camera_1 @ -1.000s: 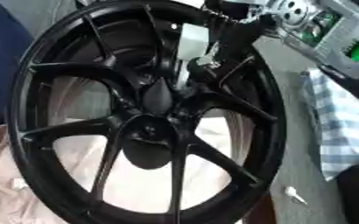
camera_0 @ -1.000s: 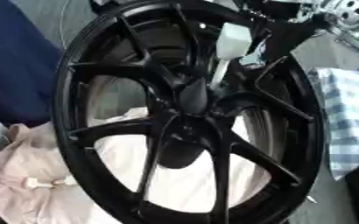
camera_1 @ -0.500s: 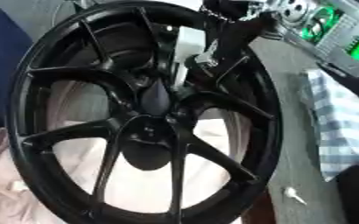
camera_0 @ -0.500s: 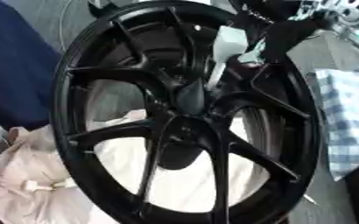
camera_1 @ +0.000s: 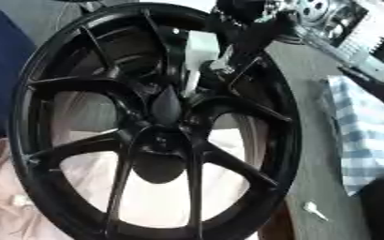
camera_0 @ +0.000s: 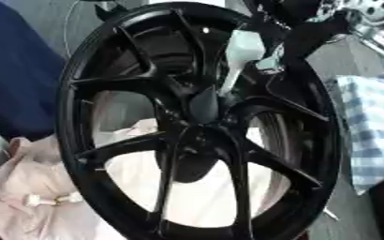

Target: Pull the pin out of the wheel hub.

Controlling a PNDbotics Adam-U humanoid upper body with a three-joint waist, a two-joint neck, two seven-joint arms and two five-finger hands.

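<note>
A black wheel (camera_0: 195,136) lies flat and fills the view, its spokes meeting at the hub (camera_0: 202,107) above the wheel's middle. The pin (camera_0: 240,54), a whitish piece with a broad head and a narrower shank, rises from just beside the hub and slants up and to the right; its lower end looks to be still seated. The right hand (camera_1: 257,35) reaches in from above the hub on the right, its dark fingers meeting the pin's head; whether they are closed round it cannot be told, since hand and rim merge in black. The left hand is not in view.

Step in hand, as judged: withdrawal of the pin. To do it well, the pull should run along the pin's own slanted line, away from the hub, rather than sideways across the spokes, which could jam the shank. The hold is best taken on the broad head. The wheel has no visible support from a second hand, so a slow, straight draw is advised lest it shift.

Below and left of the hub lies pale pink cloth (camera_0: 31,187); right of it, a checked cloth (camera_1: 367,136).
</note>
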